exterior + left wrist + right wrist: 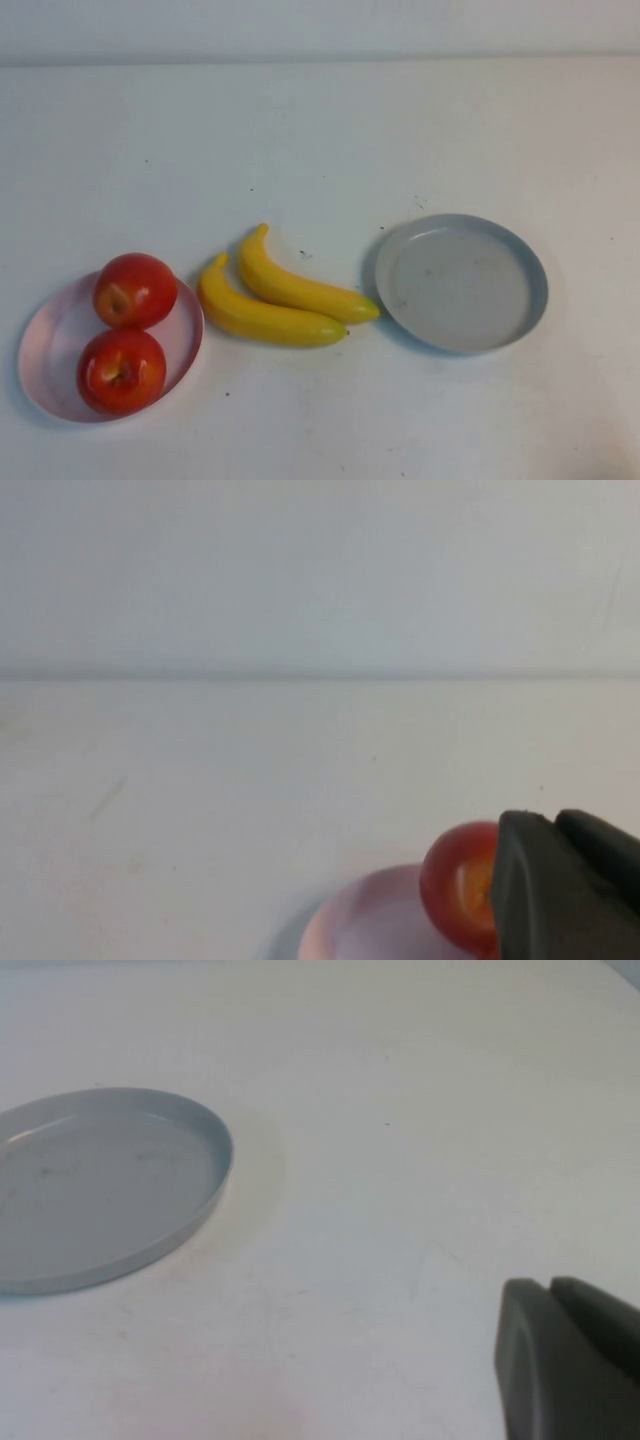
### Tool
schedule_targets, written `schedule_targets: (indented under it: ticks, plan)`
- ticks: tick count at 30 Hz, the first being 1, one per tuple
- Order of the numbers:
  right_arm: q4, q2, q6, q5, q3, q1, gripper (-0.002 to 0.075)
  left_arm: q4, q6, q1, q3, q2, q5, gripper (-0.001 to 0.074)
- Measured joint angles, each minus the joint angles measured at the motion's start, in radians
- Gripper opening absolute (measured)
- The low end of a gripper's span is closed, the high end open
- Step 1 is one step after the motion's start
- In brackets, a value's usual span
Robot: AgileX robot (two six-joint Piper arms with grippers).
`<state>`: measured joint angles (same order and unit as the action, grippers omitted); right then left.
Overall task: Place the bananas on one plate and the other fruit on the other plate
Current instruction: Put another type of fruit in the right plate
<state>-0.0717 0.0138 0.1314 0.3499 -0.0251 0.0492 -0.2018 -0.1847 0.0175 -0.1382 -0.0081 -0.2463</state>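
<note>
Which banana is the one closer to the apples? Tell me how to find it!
Start at the pale pink plate on the table's left side, which holds two red apples. Just right of it lie two yellow bananas side by side on the bare table, before the empty grey-blue plate. Yours is the nearer banana, almost touching the pink plate's rim; its twin lies behind it.

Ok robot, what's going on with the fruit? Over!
Left tool shut, by pink plate. Right tool shut, near grey plate. Two apples on pink. Bananas on table between plates. Nothing blocking.
</note>
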Motion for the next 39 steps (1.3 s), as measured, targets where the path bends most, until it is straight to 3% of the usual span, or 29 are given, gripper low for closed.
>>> schedule_targets:
  ticks: [11,22,39]
  plan:
    - [0.000,0.000,0.000,0.000,0.000,0.000,-0.0017,0.042,0.065,-0.004,0.159,-0.003,-0.002,0.0000]
    - [0.000,0.000,0.000,0.000,0.000,0.000,-0.0017,0.084,0.108,-0.004,0.163,-0.003,-0.129,0.0000]
    - [0.001,0.000,0.000,0.000,0.000,0.000,-0.0017,0.084,0.111,-0.004,0.163,-0.003,-0.131,0.0000]
